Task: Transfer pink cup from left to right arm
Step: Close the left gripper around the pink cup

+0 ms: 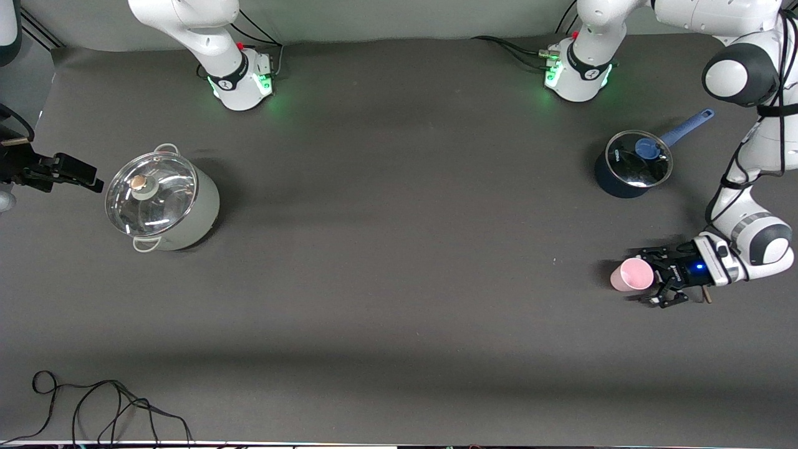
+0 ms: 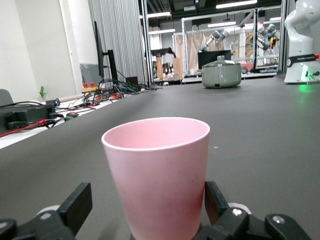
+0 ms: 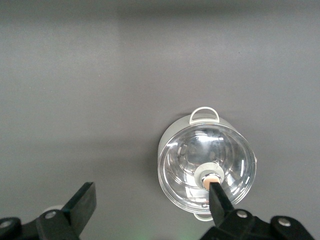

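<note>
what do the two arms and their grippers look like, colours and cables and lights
Both arms are glossy white with rounded links, dark grey joint bands, and bases glowing green with black cables plugged in. The left gripper is black, with a small blue light on its body and a cable running along its arm. The right gripper has black fingers with silver screws.

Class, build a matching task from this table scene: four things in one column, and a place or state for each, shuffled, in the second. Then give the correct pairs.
Things:
1. pink cup
2. grey-green pot
3. dark blue saucepan
4. right gripper

Places or states:
A. open, up over the grey-green pot
B. upright between the open left gripper's fingers
C. glass lid, right arm's end
D. blue-knobbed lid, left arm's end

Pairs: 1-B, 2-C, 3-D, 4-A
</note>
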Controlling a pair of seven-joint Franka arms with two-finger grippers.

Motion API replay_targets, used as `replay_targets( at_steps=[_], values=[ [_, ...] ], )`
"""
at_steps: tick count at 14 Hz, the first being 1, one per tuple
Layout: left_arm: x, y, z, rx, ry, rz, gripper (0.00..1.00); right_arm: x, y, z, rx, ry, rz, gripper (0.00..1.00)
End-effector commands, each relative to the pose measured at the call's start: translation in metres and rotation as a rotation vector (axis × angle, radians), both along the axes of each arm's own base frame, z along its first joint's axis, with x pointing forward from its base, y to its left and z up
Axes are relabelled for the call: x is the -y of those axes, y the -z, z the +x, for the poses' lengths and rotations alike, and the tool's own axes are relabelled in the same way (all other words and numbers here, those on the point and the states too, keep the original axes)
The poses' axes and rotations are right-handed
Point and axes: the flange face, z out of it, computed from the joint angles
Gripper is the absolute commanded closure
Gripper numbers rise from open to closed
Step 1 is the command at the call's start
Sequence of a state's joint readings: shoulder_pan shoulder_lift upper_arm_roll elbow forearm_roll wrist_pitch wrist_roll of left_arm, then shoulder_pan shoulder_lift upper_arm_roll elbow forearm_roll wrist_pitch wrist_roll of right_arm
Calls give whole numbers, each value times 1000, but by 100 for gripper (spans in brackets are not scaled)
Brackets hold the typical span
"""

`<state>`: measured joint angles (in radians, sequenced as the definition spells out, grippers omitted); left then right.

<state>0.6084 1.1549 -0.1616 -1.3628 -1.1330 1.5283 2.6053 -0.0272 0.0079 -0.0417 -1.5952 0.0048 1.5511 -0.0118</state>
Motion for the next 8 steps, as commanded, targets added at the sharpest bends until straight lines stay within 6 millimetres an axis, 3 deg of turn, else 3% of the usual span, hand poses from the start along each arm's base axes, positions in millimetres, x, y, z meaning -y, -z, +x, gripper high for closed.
replay_targets(
  at_steps=[1,3,4,5,6,7,8],
  values=[
    [12,7,5,26,-9,-22,0,0,-3,0,9,-7,21,0],
    [16,11,5,23,-13,-32,1,0,-3,0,9,-9,21,0],
    [20,15,5,19,-10,-37,6,0,-2,1,8,-7,21,0],
    [24,13,7,24,-6,-46,32,0,-2,1,8,-9,21,0],
    [25,12,8,23,-7,-48,83,0,-2,1,8,-7,21,0],
    [25,11,8,24,-6,-46,100,0,-2,1,8,-9,21,0],
    [24,9,9,25,-6,-44,100,0,-2,1,8,-9,21,0]
  ],
)
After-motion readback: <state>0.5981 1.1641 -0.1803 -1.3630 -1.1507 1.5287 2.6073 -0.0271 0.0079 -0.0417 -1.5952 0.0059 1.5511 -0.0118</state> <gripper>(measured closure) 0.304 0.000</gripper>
